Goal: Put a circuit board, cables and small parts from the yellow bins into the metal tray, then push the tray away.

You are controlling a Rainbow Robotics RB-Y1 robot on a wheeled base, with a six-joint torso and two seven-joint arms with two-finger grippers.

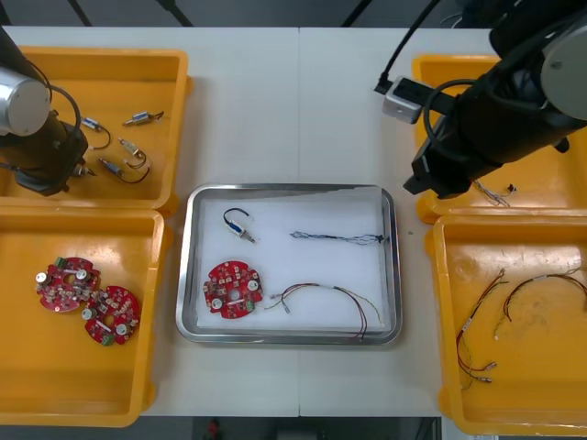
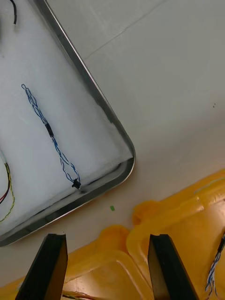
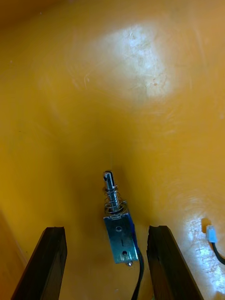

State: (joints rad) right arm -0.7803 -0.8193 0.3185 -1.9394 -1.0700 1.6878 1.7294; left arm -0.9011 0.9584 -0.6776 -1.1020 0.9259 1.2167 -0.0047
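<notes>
1. Metal tray (image 1: 393,275) sits between the yellow bins (image 1: 83,385), white inside, holding a red circuit board (image 1: 234,290), a twisted blue and white cable (image 1: 339,238) and a red and yellow cable (image 1: 330,298).
2. Left gripper (image 3: 107,229) is low in the far left bin (image 3: 140,93), fingers spread wide either side of a small metal part (image 3: 119,234), gripping nothing.
3. Right gripper (image 2: 107,239) hangs wide open and empty over the table (image 2: 164,70), just beside the tray's corner.
</notes>
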